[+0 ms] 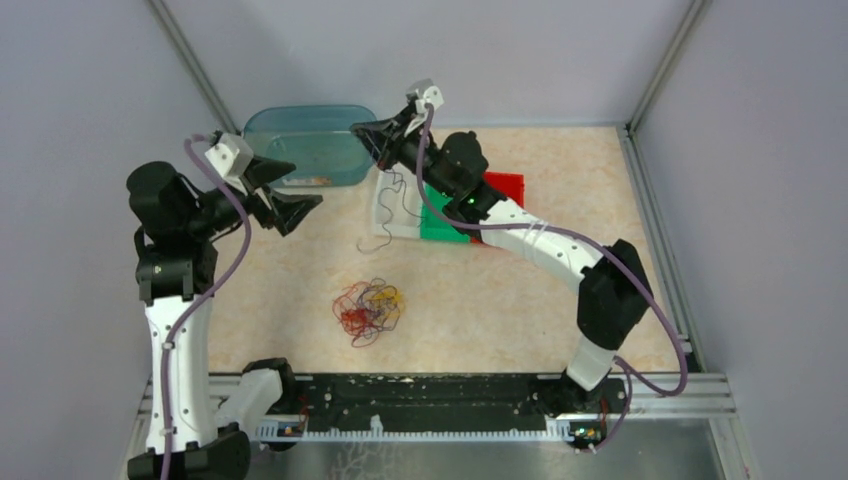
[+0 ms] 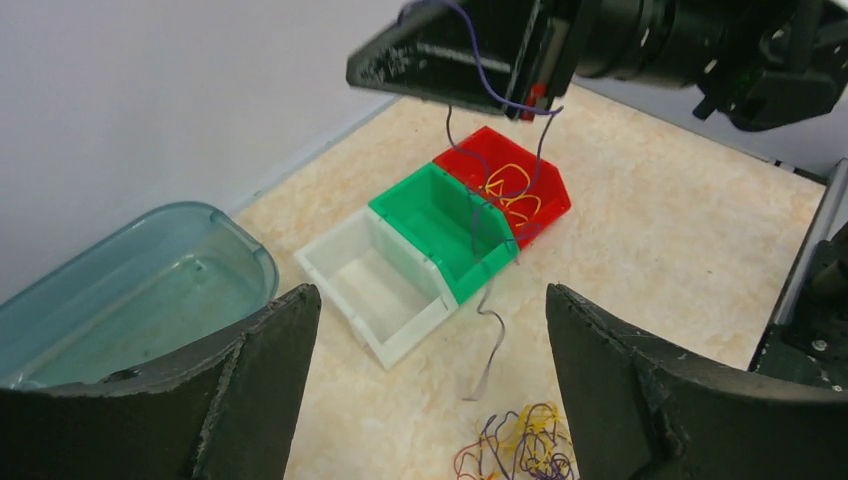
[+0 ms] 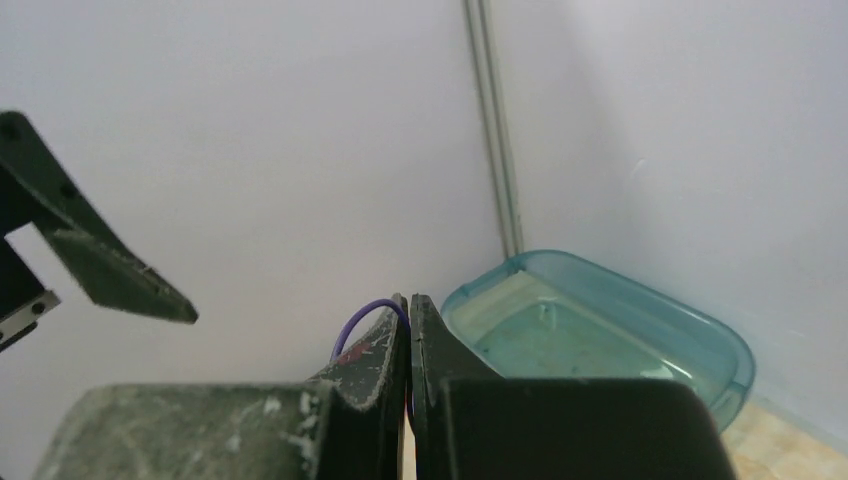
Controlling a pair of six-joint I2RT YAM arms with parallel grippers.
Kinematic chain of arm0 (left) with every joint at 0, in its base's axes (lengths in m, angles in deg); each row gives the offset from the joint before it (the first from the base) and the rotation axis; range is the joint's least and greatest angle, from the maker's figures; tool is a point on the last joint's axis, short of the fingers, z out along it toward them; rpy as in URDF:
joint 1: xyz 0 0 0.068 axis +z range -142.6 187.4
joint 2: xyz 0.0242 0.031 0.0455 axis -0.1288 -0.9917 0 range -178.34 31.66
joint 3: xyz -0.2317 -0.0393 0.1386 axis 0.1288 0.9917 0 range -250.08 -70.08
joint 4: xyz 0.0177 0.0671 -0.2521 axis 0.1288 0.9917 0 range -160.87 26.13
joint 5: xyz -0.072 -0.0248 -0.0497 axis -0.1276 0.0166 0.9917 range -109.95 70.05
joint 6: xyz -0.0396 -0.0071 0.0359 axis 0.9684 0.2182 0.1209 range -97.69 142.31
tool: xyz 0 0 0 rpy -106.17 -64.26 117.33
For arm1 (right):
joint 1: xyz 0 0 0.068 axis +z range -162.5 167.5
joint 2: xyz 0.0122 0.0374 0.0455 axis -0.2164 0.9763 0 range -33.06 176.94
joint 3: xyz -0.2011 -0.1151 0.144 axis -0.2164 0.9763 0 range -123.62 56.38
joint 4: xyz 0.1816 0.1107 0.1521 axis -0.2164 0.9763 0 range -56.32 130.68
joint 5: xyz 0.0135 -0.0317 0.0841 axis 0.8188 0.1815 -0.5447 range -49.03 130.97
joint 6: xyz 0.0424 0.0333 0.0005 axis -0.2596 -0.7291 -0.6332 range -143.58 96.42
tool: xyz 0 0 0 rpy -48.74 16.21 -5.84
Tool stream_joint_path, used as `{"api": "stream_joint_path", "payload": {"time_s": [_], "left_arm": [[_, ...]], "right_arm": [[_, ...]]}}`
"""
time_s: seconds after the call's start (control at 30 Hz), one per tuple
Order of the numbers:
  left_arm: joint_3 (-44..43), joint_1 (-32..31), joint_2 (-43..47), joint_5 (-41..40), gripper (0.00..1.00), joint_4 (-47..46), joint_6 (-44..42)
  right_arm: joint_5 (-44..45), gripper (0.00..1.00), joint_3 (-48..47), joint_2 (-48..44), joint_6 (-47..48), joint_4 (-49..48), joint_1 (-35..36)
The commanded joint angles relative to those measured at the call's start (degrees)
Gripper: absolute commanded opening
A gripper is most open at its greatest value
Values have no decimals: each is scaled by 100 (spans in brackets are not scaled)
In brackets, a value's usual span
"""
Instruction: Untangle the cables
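Cables (image 2: 515,195), yellow, lie in red bin (image 2: 553,195); right hand (image 3: 408,302) pinches dark cable (image 3: 368,308), left hand (image 2: 432,300) gapes.

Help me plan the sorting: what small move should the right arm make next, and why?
Probably lower the right gripper toward the green bin: it is shut on a dark cable whose tail hangs above the table, and the left gripper is open.

Left wrist view: cable tangle (image 2: 515,445) cut off by the bottom edge. From above, red bin (image 1: 505,186) mostly hidden behind right arm (image 1: 530,238). Right wrist view: thin cable (image 3: 365,318) disappears between the right fingers (image 3: 440,370).
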Motion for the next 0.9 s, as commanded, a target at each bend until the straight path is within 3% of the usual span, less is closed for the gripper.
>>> {"api": "stream_joint_path", "payload": {"time_s": [0.0, 0.23, 0.87], "left_arm": [[215, 24, 129, -254, 88, 653, -946], [354, 19, 40, -705, 86, 723, -934], [451, 21, 128, -744, 86, 498, -765]], "right_arm": [[151, 0, -557, 266, 102, -30, -214], [114, 0, -917, 858, 126, 206, -495], [148, 0, -2027, 2011, 402, 580, -965]]}}
